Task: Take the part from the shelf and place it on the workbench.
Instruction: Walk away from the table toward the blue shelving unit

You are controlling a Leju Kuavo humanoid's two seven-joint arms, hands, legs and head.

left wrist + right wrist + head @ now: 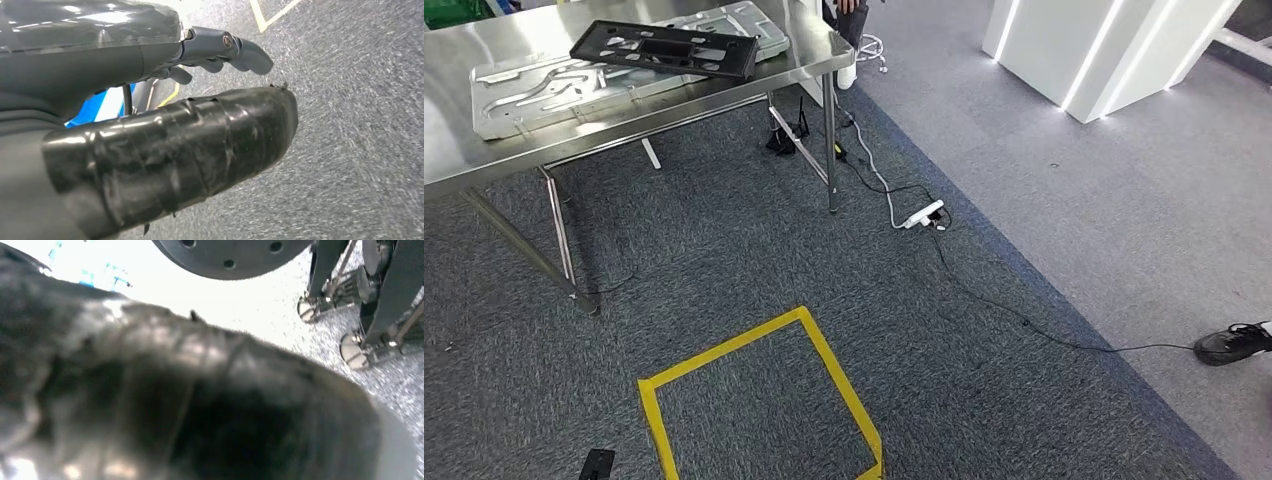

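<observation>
Black plastic, ribbed and rectangular, the part [664,47] lies flat on the workbench [454,150], resting partly on top of a pale stamped metal panel [534,92] that occupies much of the stainless-steel surface. The workbench stands on thin metal legs on dark grey carpet [984,380]. On the carpet nearer the camera, yellow tape [754,340] marks out a square outline. A white power strip [923,214] lies beside the far bench leg, with a black cable running from it across the carpet toward a dark shoe [1232,343] at the right edge of the head view. A white illuminated structure [1084,50] stands on lighter grey flooring beyond. The left hand [200,55] hangs above the carpet with nothing in it; its fingers [250,52] extend forward, apart from the tape-wrapped thumb. The right hand [190,400] appears as a blurred dark mass close to the lens, and its state cannot be determined.
</observation>
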